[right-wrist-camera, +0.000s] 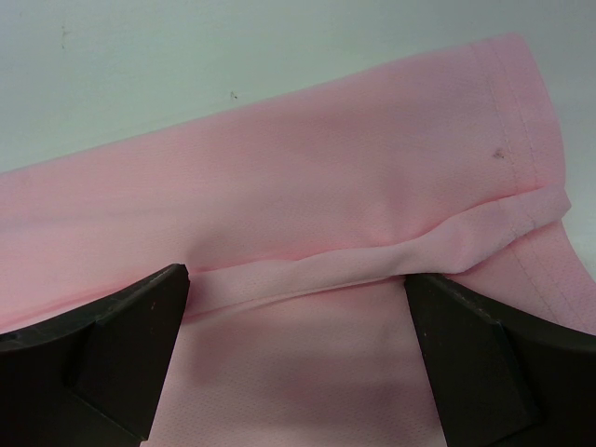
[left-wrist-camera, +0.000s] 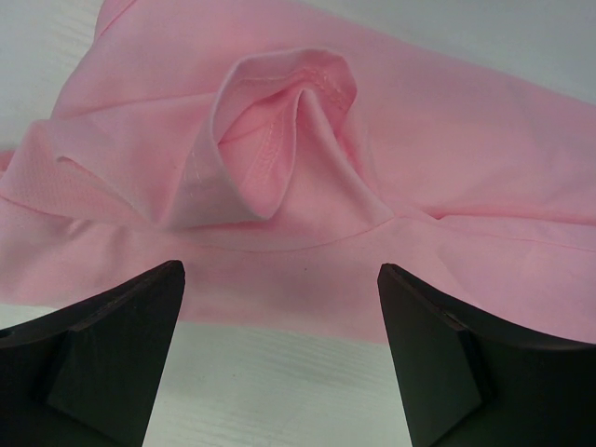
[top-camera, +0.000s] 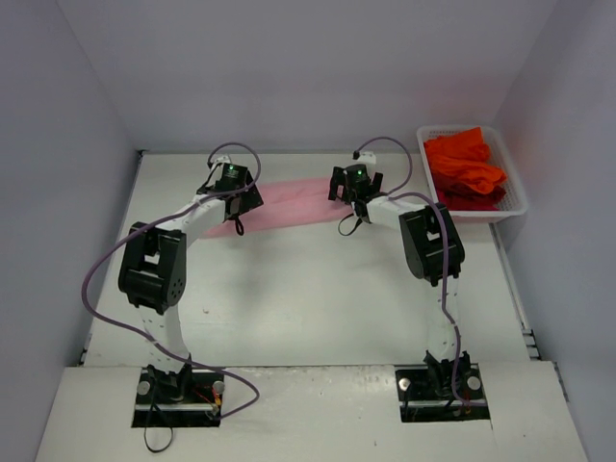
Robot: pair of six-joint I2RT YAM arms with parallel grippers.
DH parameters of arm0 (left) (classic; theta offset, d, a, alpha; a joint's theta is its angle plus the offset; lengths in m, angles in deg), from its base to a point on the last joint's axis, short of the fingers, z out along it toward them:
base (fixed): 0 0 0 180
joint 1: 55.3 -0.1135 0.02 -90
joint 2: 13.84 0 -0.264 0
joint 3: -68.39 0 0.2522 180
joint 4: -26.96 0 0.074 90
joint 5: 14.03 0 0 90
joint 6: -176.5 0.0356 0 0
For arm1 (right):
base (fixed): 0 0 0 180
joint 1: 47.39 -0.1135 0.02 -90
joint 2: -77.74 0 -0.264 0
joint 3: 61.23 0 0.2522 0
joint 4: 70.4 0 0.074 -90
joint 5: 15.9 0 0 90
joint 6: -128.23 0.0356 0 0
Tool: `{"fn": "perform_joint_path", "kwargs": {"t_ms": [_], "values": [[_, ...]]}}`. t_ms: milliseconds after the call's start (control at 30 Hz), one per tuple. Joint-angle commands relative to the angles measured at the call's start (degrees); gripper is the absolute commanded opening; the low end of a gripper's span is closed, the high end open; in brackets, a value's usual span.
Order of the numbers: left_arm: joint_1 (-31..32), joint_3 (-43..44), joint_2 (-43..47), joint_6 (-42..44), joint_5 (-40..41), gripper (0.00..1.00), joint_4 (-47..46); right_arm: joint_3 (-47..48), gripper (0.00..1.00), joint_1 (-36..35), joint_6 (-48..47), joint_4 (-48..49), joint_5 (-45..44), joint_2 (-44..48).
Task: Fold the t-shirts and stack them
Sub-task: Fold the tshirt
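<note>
Hovering low over the pink t-shirt [top-camera: 294, 204], both tools had their jaws spread wide with nothing between them. The left gripper [left-wrist-camera: 279, 270] was over one end of the cloth and the right gripper [right-wrist-camera: 296, 275] over the other. The shirt lay as a long flattened band on the table [top-camera: 318, 308], reaching from under one tool to under the other.

Just ahead of the left gripper, what looked like a sleeve [left-wrist-camera: 270, 130] stood up in a curled, open loop, and the cloth's near edge ran across between the fingertips. Between the right gripper's fingertips ran a thin raised crease [right-wrist-camera: 372, 261], with the stitched hem [right-wrist-camera: 521, 112] ahead and to its right.

The likeliest trouble was a shallow bite. Closing there, the right tool could have pinched the crease alone, lifting one ply while the rest stayed down. The left could have snagged the curled sleeve and dragged a lump into the fold. An uneven lift would probably have twisted such thin cloth.

The orange-red t-shirts [top-camera: 467, 168] sat heaped in the basket [top-camera: 476, 217], well off to the right gripper's right.
</note>
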Motion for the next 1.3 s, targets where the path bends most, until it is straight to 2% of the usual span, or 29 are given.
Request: {"fn": "perform_joint_path", "kwargs": {"t_ms": [0,533,1267], "values": [[0.88,0.82,4.84,-1.54,0.39,0.82,-1.64,-1.76,1.0,0.49,1.04,-4.46,1.0,1.92],[0.71,8.47,-2.8,1.88,2.24,0.81,-2.08,-2.2,1.0,0.41,1.12,-4.29,1.09,2.1],[-1.05,10.58,-6.5,4.43,3.65,0.81,-3.04,-3.25,1.0,0.49,0.86,-4.37,0.74,2.1]]}}
